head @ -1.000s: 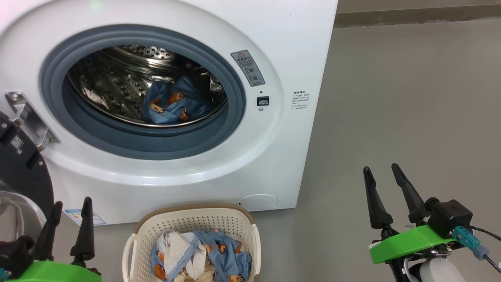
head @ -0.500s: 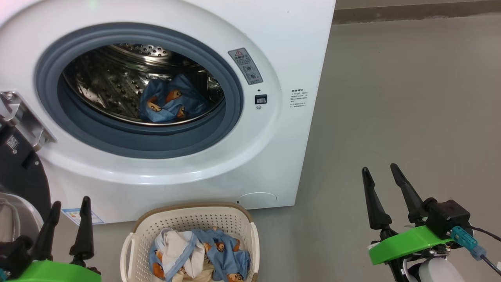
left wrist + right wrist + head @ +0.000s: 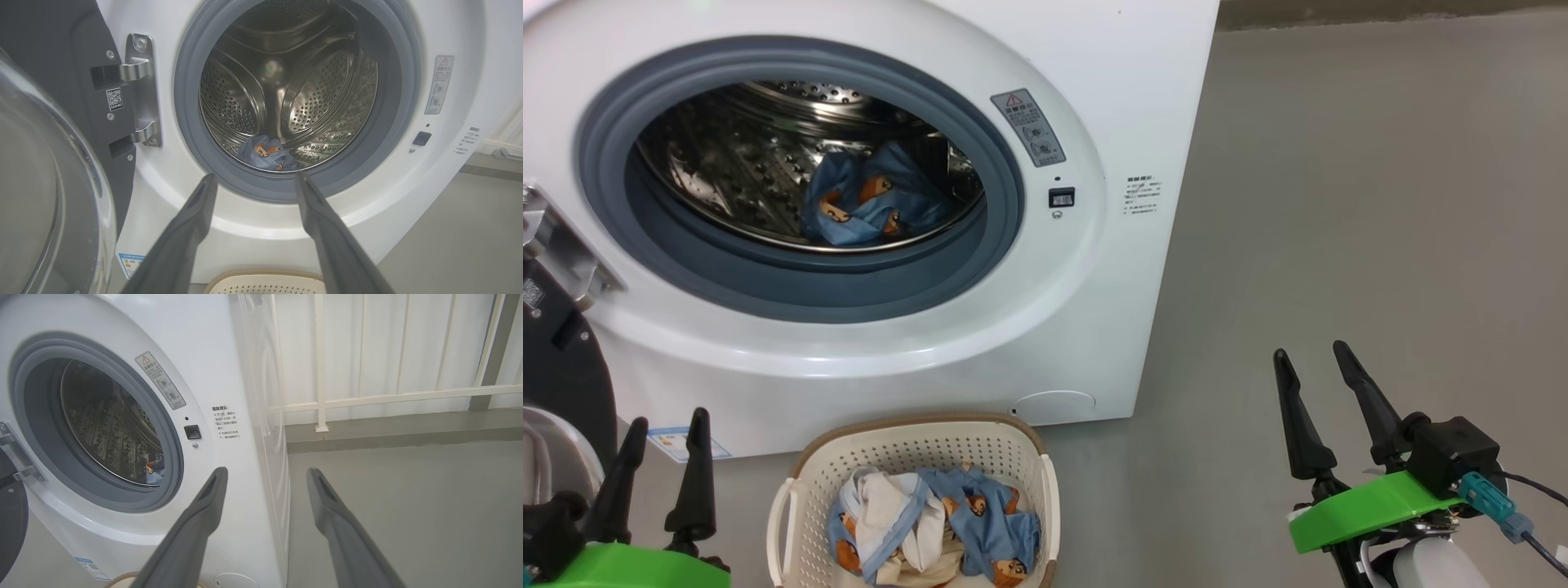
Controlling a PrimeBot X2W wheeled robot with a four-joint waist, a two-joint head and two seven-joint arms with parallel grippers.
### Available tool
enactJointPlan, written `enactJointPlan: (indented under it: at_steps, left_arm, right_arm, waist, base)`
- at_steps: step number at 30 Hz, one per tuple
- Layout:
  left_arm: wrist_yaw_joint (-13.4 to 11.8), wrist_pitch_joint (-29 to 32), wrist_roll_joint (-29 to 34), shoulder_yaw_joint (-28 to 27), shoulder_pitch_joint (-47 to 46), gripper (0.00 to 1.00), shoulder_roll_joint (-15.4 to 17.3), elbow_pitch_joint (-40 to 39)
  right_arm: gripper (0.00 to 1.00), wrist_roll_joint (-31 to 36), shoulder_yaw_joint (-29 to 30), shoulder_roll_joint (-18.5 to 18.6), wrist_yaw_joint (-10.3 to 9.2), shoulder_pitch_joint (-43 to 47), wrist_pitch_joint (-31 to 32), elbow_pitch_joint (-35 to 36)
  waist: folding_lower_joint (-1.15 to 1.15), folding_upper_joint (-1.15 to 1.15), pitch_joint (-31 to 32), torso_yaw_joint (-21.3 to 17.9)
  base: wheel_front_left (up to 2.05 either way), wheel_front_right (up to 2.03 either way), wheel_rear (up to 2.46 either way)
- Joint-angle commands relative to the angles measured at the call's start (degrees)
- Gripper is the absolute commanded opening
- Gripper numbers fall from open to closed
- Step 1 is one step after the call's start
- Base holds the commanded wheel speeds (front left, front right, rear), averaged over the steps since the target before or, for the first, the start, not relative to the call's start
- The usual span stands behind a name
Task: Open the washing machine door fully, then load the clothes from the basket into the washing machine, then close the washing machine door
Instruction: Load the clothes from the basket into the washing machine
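Observation:
The white washing machine (image 3: pixel 1111 98) stands ahead with its door (image 3: pixel 556 384) swung wide open to the left; the door's glass bowl (image 3: pixel 36 196) bulges at the left of the left wrist view. One light-blue printed garment (image 3: pixel 866 204) lies in the steel drum (image 3: pixel 286 94). The cream basket (image 3: pixel 805 490) sits on the floor below the opening, holding more clothes (image 3: pixel 947 523). My left gripper (image 3: pixel 666 429) hangs open left of the basket, empty. My right gripper (image 3: pixel 1311 359) hangs open over the floor to the right, empty.
Grey floor (image 3: pixel 1380 204) spreads to the right of the machine. A white railing (image 3: pixel 367 396) on a raised kerb runs behind it. The door hinge bracket (image 3: pixel 141 90) sits left of the grey-blue seal (image 3: pixel 1005 204).
The whole head picture has shifted a little up and to the left, so the camera moved. Both grippers stay open; the clothes and basket lie as before.

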State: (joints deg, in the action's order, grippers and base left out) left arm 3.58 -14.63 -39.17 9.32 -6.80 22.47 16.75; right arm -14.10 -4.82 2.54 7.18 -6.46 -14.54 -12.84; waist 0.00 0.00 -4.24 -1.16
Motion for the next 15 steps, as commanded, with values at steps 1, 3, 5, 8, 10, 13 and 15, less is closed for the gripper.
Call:
enactJointPlan:
  at_steps: [1,3,5,8,10,13,15]
  left_arm:
    - [0.3,-0.4,0.5,-2.3,-1.1,1.00,1.7,-1.3]
    - [0.6,-0.4,0.5,-2.1,-1.2,1.00,1.7,-1.2]
    - [1.1,-0.3,0.5,-1.5,-1.1,1.00,1.7,-0.9]
    - [1.6,-0.3,0.3,-0.9,-1.3,1.00,1.7,-0.2]
    - [1.9,-0.3,0.1,-0.6,-1.5,1.00,2.0,0.5]
    - [2.5,0.2,-0.1,0.3,-2.0,1.00,2.4,1.8]
    - [2.8,0.6,-0.4,1.0,-2.3,1.00,2.7,2.8]
  right_arm:
    - [1.00,0.2,-1.4,0.3,0.31,-1.6,-0.5,1.6]
    - [1.00,0.2,-1.5,0.3,0.31,-1.6,-0.5,1.8]
    - [1.00,0.2,-1.6,0.3,0.31,-1.6,-0.5,2.0]
    - [1.00,0.1,-1.9,0.3,0.31,-1.7,-0.5,2.4]
    - [1.00,0.1,-2.0,0.3,0.31,-1.8,-0.5,2.7]
    - [1.00,0.1,-2.2,0.3,0.31,-1.8,-0.5,3.2]
    - [1.00,0.0,-2.4,0.3,0.31,-1.8,-0.5,3.6]
  waist:
    - [0.00,0.00,-0.3,-0.2]
    - [0.00,0.00,-0.7,-0.5]
    - [0.00,0.00,-1.2,-0.7]
    - [0.00,0.00,-2.0,-1.2]
    - [0.00,0.00,-2.7,-1.6]
    - [0.00,0.00,-3.8,-2.1]
    - [0.00,0.00,-4.7,-2.5]
  base:
    - [0.00,0.00,0.00]
    - [0.00,0.00,0.00]
    - [0.00,0.00,0.00]
    - [0.00,0.00,0.00]
    - [0.00,0.00,0.00]
    - [0.00,0.00,0.00]
    - [0.00,0.00,0.00]
